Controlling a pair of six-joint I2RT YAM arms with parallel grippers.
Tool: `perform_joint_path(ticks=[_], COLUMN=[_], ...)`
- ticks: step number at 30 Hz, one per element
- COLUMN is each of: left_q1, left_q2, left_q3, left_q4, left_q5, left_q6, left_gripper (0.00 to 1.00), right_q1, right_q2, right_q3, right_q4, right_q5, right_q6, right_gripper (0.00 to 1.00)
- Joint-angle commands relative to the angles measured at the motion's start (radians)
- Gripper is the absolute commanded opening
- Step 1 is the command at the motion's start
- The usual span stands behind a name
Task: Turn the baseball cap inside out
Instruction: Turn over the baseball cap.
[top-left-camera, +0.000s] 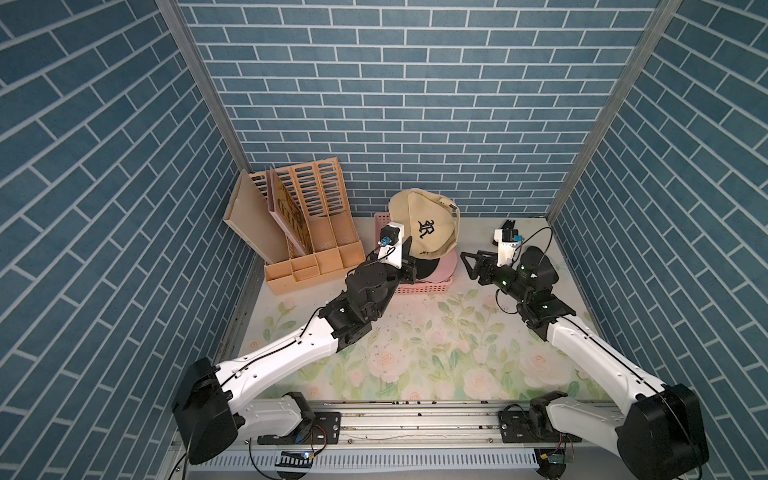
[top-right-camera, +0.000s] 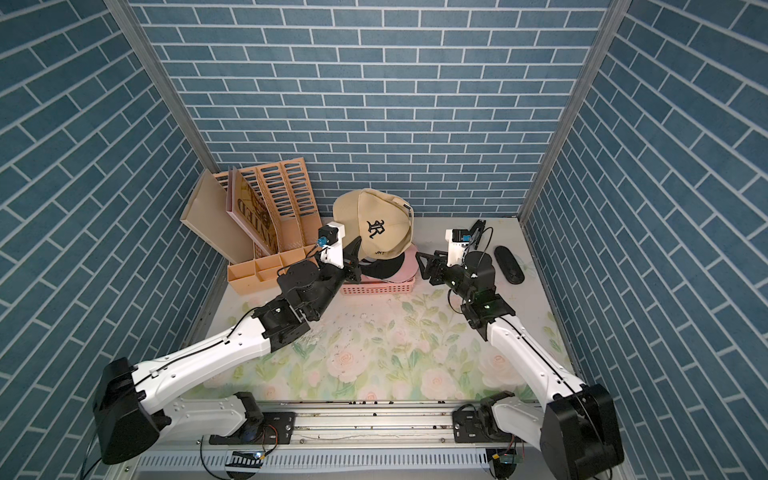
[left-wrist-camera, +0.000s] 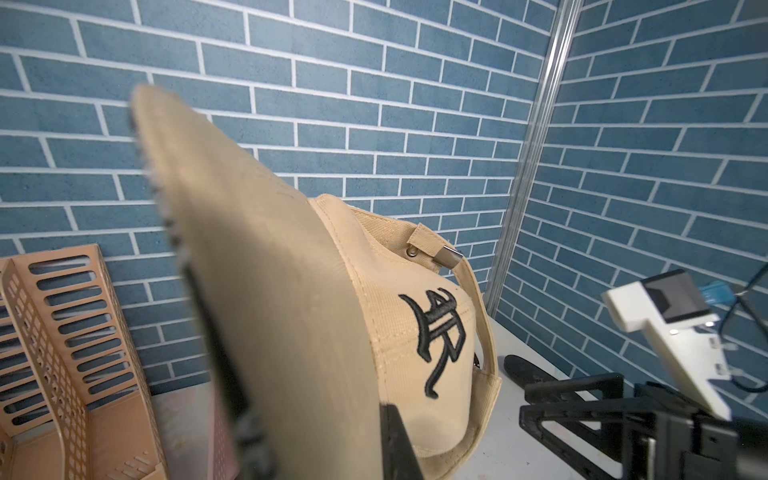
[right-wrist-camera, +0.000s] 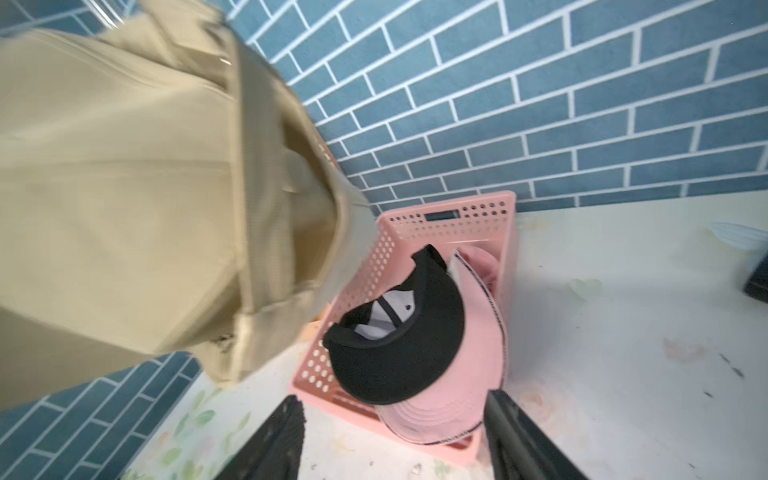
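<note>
My left pincer (top-right-camera: 353, 249) is clamped shut on the brim, holding the cap (top-left-camera: 424, 224) up over the basket (right-wrist-camera: 457, 216). My right pincer (top-left-camera: 469, 266) gapes wide, empty, just beside it. A hard shove into the crown could, I judge, drag the brim free. The left wrist view shows logo and buckle; the right wrist view shows the basket's other caps.

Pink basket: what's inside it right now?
The pink basket holds a black cap lying on a pink cap. Anything beneath them is covered, and the beige cap above hides much of the basket in both top views.
</note>
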Motion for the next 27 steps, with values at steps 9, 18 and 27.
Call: perform_joint_path(ticks=[9,18,27], left_q1=[-0.005,-0.007,-0.005], left_q2=[-0.001,-0.037,-0.022], left_q3=[0.001,0.0,0.089], left_q4=[0.078,-0.036,-0.256], left_q5=[0.033,0.269,0.395], left_q6=[-0.019,-0.048,-0.034], left_gripper=[0.0,0.0,0.0], right_q1=[0.057,-0.005,-0.115], right_q2=[0.11,0.181,0.2], right_q3=[0.086,0.13,0.119], right_q4=[0.053,0.046,0.017], right_q5=[0.071,0.042,-0.127], right_q6=[0.072,0.035,-0.056], right_gripper=[0.74,0.3,0.24])
